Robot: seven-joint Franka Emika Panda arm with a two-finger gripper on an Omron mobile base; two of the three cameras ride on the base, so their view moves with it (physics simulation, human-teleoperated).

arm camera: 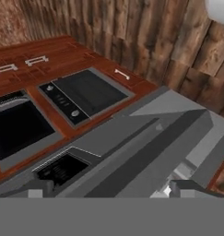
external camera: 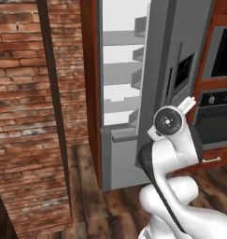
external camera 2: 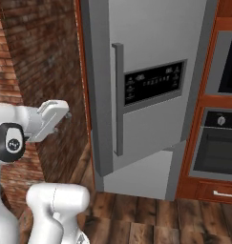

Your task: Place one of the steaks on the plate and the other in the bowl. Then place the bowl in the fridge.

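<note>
so the fridge point(external camera: 133, 84) door's swung open, pale shelves showing, built-in oven point(external camera 2: 217, 143) just to its right; gripper point(arm camera: 109, 189) sits near the door with jaws spread wide, holding nothing

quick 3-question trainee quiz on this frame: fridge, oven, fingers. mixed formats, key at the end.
1. True or false: the fridge door is shut.
2. Which appliance is built into the wooden cabinetry right of the fridge?
A. dishwasher
B. oven
C. washing machine
3. Fill in: in the hand view the gripper fingers stand ____, with nothing between them.

Key
1. False: the door is swung open and pale shelves show inside in the left base view.
2. B
3. open
</note>
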